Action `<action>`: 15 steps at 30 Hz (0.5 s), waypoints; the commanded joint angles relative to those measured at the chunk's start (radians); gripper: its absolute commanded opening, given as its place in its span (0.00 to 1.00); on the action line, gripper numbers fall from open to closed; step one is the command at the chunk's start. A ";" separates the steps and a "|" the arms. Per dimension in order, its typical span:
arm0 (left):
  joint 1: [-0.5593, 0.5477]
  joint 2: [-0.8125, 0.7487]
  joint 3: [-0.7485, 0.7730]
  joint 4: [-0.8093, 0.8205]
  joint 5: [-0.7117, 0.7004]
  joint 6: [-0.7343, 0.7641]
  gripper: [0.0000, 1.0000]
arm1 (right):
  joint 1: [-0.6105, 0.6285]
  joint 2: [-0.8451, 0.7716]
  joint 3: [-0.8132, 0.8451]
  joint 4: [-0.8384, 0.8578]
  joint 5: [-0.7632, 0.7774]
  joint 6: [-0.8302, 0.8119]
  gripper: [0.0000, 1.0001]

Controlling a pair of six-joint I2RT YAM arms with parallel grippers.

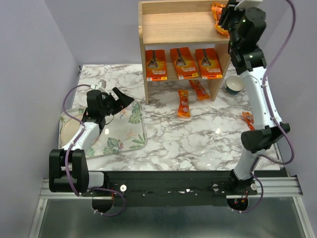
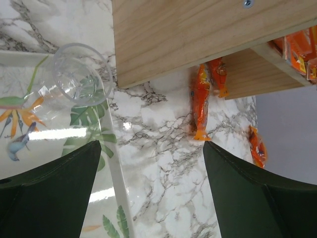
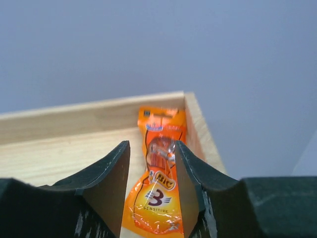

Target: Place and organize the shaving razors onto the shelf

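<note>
The right gripper (image 3: 152, 146) is hovering at the right end of the shelf (image 1: 178, 27), over its top board. The side panel and the back rail are forming a corner just beside the fingers, leaving open room only leftward along the bare wood. Its jaws are standing partly apart around a narrow pack (image 3: 157, 188), which is lying flat on the board with its far end in that corner (whether either pad is touching the wrapper cannot be told). The pack is showing bright orange film with a clear window over the razor heads. Three wide cards (image 1: 184, 63) are sitting side by side on the lower tier. Two slim packs (image 1: 184, 103) are lying on the marble table (image 1: 198, 144) at the shelf's foot, and another stray pack (image 1: 247, 119) is lying beside the right arm, near a bowl (image 1: 234, 85). The left gripper (image 2: 151, 148) is hanging over the edge of the leaf-print tray (image 1: 126, 134), jaws spread wide and holding nothing, with a clear cup (image 2: 81, 74) lying just ahead.
</note>
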 commanded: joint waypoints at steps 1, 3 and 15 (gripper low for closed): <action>-0.004 -0.030 0.043 -0.012 0.033 0.081 0.93 | -0.004 -0.215 -0.112 0.207 0.005 -0.110 0.50; -0.004 -0.028 0.028 -0.002 0.036 0.070 0.93 | -0.007 -0.296 -0.214 0.191 0.025 -0.162 0.50; 0.000 -0.053 -0.011 0.057 0.045 0.065 0.94 | -0.289 -0.623 -1.076 -0.363 0.005 -0.121 0.60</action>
